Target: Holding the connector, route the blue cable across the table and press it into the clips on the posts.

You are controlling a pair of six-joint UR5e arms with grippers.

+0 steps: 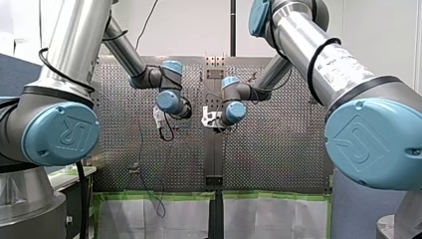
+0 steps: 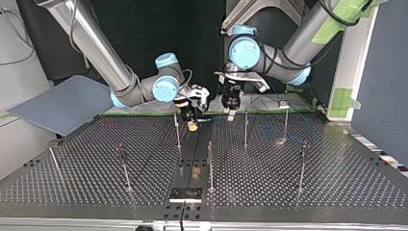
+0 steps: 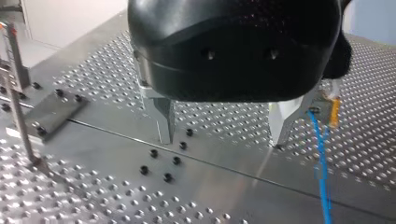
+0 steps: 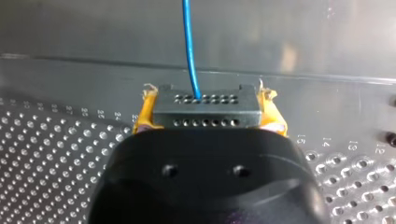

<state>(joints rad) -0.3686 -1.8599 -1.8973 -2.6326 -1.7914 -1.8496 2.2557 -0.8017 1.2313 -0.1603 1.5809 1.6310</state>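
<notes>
The front view looks from behind and above the arms, between their shoulders, far back from the tabletop's (image 1: 278, 149) plain middle strip (image 1: 214, 149), which runs away from it. The top view faces back from the opposite end of that strip, high and at middle range. The left wrist view hangs just above the strip, looking past my left gripper (image 3: 222, 140). The right wrist view sits closest, behind my right gripper (image 4: 208, 115) and the connector (image 4: 205, 106) over the strip. Both wrist views share the blue cable (image 3: 322, 158).
</notes>
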